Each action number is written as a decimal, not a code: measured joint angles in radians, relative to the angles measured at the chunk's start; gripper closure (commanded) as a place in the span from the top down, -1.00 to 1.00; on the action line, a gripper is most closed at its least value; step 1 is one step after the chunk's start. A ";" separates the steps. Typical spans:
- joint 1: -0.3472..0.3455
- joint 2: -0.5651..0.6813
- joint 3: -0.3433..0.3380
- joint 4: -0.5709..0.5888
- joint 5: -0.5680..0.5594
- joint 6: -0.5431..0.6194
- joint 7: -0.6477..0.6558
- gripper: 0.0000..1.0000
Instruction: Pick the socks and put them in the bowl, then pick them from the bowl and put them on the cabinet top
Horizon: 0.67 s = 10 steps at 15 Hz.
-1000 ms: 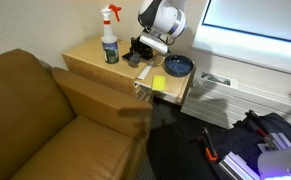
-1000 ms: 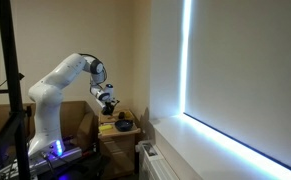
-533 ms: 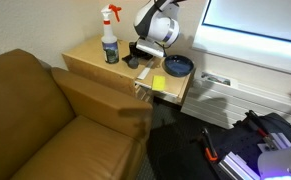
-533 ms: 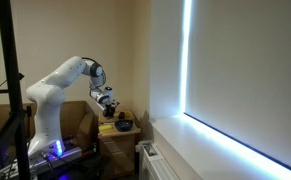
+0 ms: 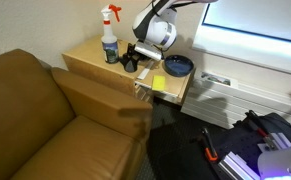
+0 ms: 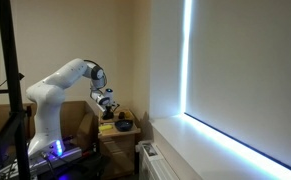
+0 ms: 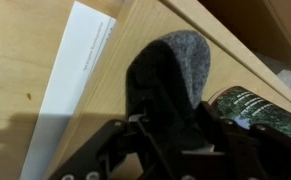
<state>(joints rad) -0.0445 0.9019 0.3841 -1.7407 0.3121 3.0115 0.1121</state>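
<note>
A dark grey sock (image 7: 171, 75) sits between my gripper's fingers (image 7: 170, 140) in the wrist view, its toe end resting on or just above the wooden cabinet top (image 7: 200, 20). In an exterior view my gripper (image 5: 135, 55) is low over the cabinet top (image 5: 85, 58), between the spray bottle and the blue bowl (image 5: 178, 66), with the sock (image 5: 129, 60) dark beneath it. The bowl's inside looks dark; I cannot tell if anything lies in it. The arm and gripper (image 6: 109, 104) show small in an exterior view.
A spray bottle (image 5: 110, 40) with a red trigger stands just beside the gripper; its label shows in the wrist view (image 7: 260, 105). A yellow pad (image 5: 159, 83) lies near the cabinet's front edge. A white paper strip (image 7: 80, 70) lies on the wood. A brown sofa (image 5: 35, 120) adjoins the cabinet.
My gripper has lowered, carrying the sock with it.
</note>
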 measured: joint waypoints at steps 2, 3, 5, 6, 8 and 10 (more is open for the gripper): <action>-0.005 -0.008 -0.004 -0.005 0.000 0.000 0.000 0.91; -0.005 -0.019 -0.013 -0.014 0.000 0.000 0.001 0.98; -0.004 -0.065 -0.041 -0.059 0.000 -0.004 0.020 1.00; -0.004 -0.099 -0.059 -0.093 0.000 -0.013 0.034 1.00; -0.007 -0.178 -0.088 -0.169 0.002 -0.043 0.057 1.00; -0.032 -0.264 -0.081 -0.258 0.031 -0.059 0.057 1.00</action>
<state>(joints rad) -0.0768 0.6381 0.3030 -1.9982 0.3427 2.9528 0.1690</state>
